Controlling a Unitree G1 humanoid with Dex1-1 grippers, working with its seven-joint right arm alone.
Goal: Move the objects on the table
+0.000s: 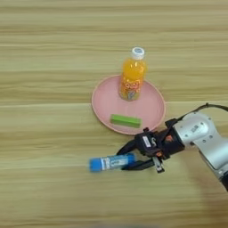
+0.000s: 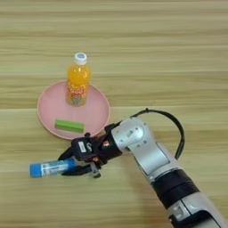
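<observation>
Nearest the camera, the silver right forearm (image 2: 147, 156) enters from the lower right and reaches leftward over the wooden table (image 1: 44, 53). At its end, the pincer (image 1: 129, 158) has its two black fingers (image 1: 128, 147) spread on either side of the right end of the blue tube with white label (image 1: 111, 162). One finger lies along the tube's far side and the other along its near side; whether they press the tube or only bracket it cannot be told, but the pincer is not fully closed.

The tube lies flat on the table, its length running left to right, with its blue cap end pointing left, away from the pincer. It sits just in front of the pink round plate (image 1: 153, 104) and apart from its near rim.

Farther back, on the plate's near half, the small green rectangular bar (image 1: 125, 120) lies flat, slightly angled, close to the front rim. Behind it, at the plate's far side, the orange-drink bottle with white cap (image 1: 132, 75) stands upright, its base on the plate.

A black cable (image 2: 171, 122) loops over the forearm behind the wrist.
</observation>
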